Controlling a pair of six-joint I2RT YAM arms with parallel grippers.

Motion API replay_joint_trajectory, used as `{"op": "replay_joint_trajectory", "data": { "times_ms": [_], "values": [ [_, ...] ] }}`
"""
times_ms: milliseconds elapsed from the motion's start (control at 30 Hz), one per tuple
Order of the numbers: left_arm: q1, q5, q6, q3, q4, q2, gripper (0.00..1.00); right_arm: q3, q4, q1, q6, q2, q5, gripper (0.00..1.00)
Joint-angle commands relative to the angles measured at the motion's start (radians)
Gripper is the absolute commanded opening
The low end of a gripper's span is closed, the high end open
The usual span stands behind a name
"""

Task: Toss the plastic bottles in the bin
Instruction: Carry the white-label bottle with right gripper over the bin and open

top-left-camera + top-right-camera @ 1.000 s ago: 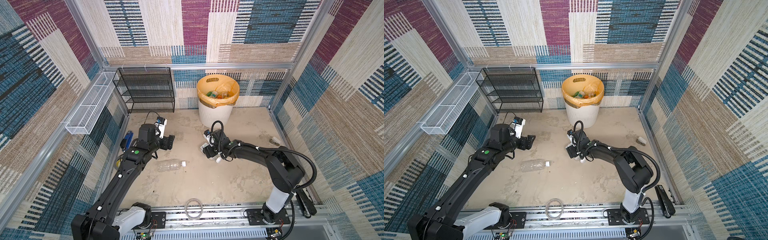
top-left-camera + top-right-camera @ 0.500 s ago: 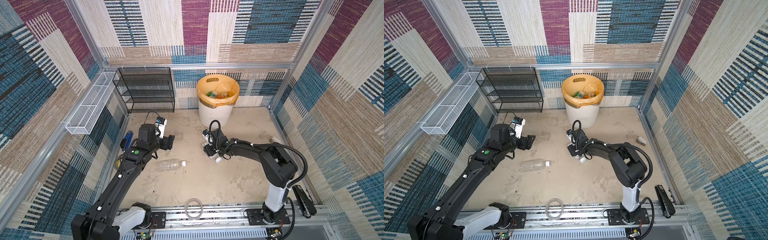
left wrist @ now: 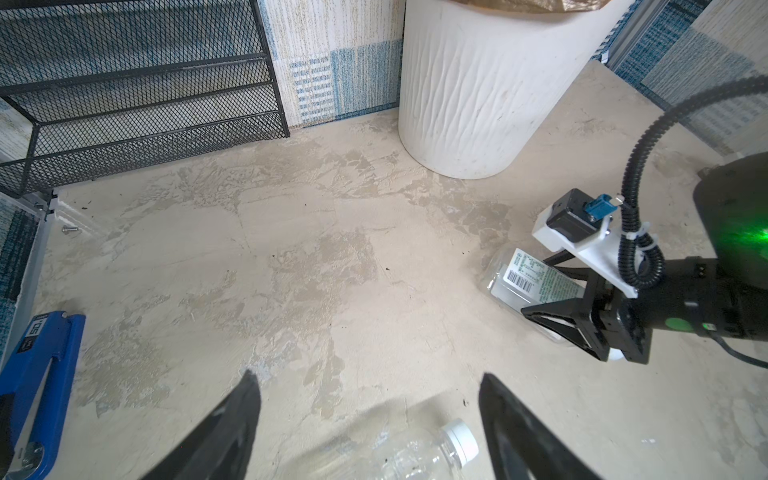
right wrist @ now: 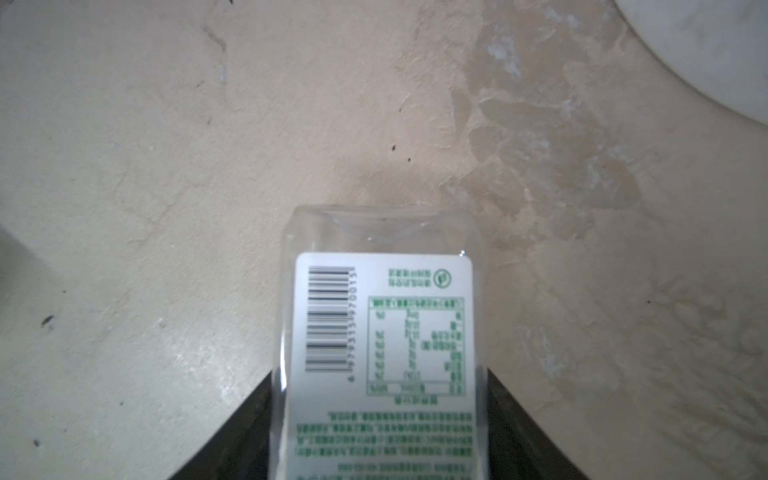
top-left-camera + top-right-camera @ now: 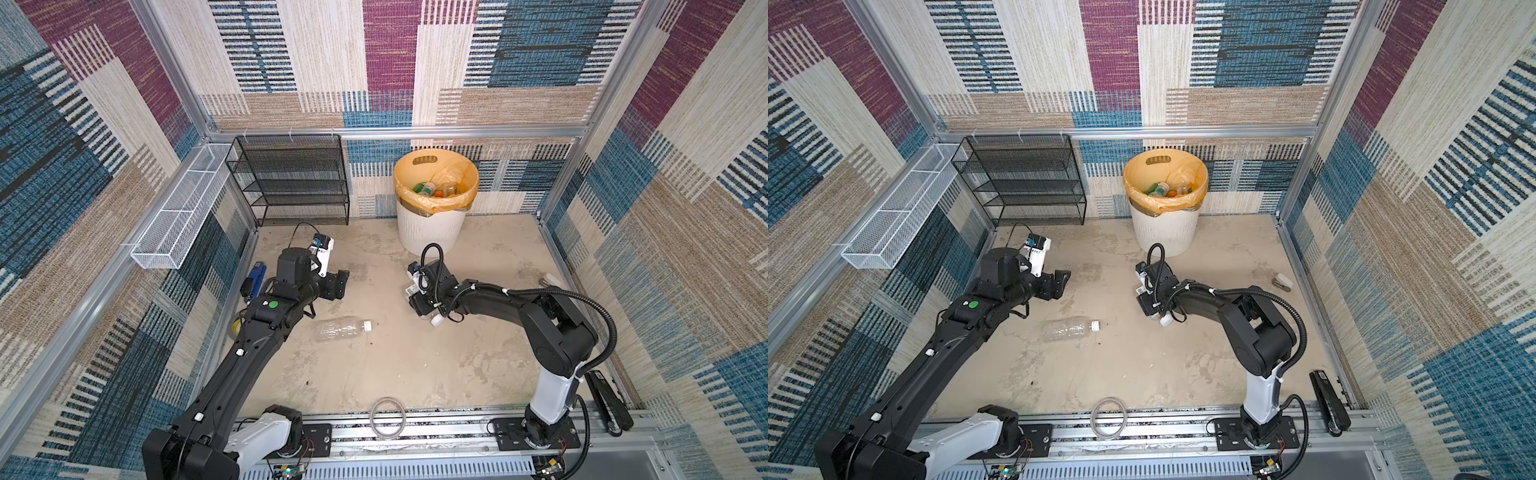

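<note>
The black mesh shelf rack (image 5: 291,178) stands against the back wall, with a white wire basket (image 5: 178,216) hung on the side wall beside it. Right of the rack is the bin (image 5: 430,232), a white ribbed bucket with an orange-yellow bag folded over its rim. Several discarded bottles (image 5: 434,189) lie inside it, showing green and orange caps.

The left gripper (image 3: 368,378) hovers over the floor with its jaws spread wide and nothing between them. An unlabelled clear bottle (image 5: 340,328) lies on its side just below that gripper, with its white cap towards the right arm.

The right gripper (image 4: 380,415) is low, in front of the bin, and clamped on a labelled bottle (image 4: 384,332), one finger pressing each flat side. I cannot tell whether this bottle rests on the floor or hangs just above it. It is clear plastic with a white label. The label carries a black barcode, a green-ruled table like a nutrition panel, a round green logo and lines of green print. The print and the digits beside the barcode are too blurred to read.

A blue stapler (image 3: 37,374) lies by the left wall, and its small tag cannot be made out. A black stapler (image 5: 606,399) sits near the right arm's base. A grey tape roll (image 5: 388,417) lies at the front rail between the arms.
</note>
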Motion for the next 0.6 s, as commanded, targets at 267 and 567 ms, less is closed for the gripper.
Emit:
{"op": "replay_joint_trajectory", "data": {
  "times_ms": [267,567],
  "values": [
    [0.0,0.022,0.01,0.002,0.008,-0.003,0.82,-0.064,0.104,-0.026,0.061,-0.241,0.02,0.57],
    [-0.049,0.086,0.066,-0.054,0.067,-0.048,0.81,-0.349,0.512,-0.062,0.108,-0.604,0.144,0.55]
  ]
}}
